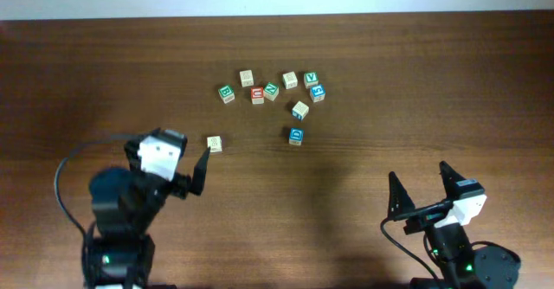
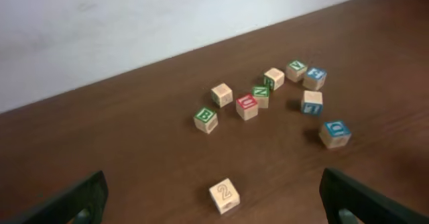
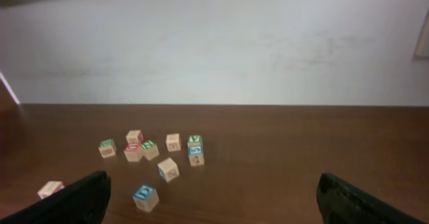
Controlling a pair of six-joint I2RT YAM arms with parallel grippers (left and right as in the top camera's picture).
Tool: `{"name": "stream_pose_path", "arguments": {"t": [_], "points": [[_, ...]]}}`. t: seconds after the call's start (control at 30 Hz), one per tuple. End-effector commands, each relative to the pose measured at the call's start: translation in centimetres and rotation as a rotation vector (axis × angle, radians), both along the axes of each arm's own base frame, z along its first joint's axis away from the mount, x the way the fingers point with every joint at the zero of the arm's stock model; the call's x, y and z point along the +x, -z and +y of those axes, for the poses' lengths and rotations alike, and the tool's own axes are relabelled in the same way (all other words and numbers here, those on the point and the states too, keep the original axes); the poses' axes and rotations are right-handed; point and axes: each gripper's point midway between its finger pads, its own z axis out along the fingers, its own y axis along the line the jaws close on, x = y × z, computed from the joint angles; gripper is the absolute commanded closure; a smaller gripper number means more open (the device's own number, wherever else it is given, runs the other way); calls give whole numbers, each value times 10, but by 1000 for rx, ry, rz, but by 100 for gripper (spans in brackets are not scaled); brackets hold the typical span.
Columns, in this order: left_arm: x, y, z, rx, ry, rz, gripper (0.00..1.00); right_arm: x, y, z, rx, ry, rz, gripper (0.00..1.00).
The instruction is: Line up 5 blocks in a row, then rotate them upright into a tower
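Left end effector (image 1: 169,150) is hovering spread and empty, a lone pale block (image 1: 215,144) lying just beside one finger. The other blocks (image 1: 300,110) are sitting scattered mid-counter (image 1: 450,73). Right end effector (image 1: 418,173) is waiting spread and empty, well apart. Nothing is being turned; likely all five rotations are remaining.

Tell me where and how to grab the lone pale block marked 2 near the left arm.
Pinch the pale block across two opposite side faces, coming from above with the left arm's open fingers. It sits flat and alone on the table, clear of the other blocks, so all sides are free; it looks slightly turned, so square the fingers to its faces first.
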Motion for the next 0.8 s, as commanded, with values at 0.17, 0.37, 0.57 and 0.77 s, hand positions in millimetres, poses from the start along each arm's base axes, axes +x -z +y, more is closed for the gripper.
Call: {"name": "stream_pose_path", "arguments": {"t": [0.17,0.37,0.57,0.77], "points": [[27,-28,-23,-87,128,232,1,19,-21,22,41,-144,201,2],[41,-42,-23,-105,129,368,1,57,-22,34,107,-236,465,2],[55,-46,-23,-118,123,501,1,106,-14,66,145,-343,802,2],[74,-20,-22,-128,117,600,1,156,19,143,74,-502,1020,2]]}}
